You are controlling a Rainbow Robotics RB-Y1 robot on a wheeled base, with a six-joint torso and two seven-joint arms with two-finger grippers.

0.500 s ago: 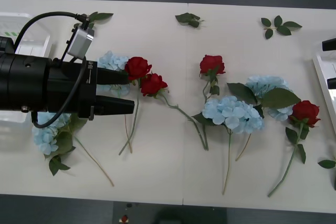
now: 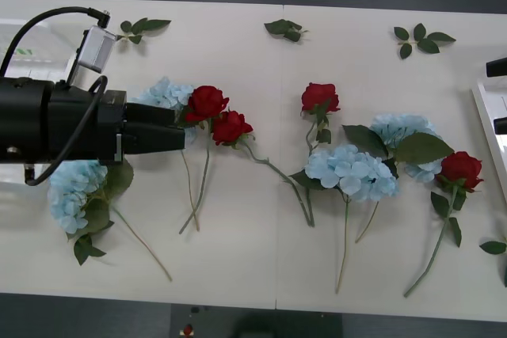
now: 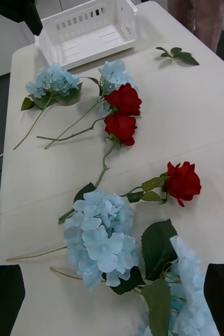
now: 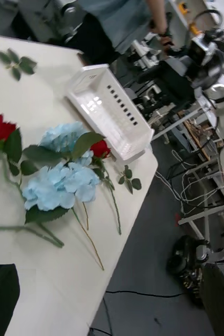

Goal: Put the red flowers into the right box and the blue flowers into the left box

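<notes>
Roses [image 2: 218, 114] lie mid-worktop just right of the left claw [image 2: 181, 126], whose released fingers point right at a blue cluster [image 2: 165, 94] beside them, stems running nearward. Farther right, the right claw [image 2: 497, 96], also released, waits by the right box [image 2: 485, 112].

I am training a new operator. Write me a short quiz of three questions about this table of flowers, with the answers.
1. How many deep-red artificial roses lie on the white table? A two, B four, C six.
2. True or false: the left gripper, with black fingers, is shut on a rose.
3. Fill in: the hydrangea-like flower cluster at the table's left end is pale ___.
Key: 1 B; 2 false; 3 blue.
</notes>
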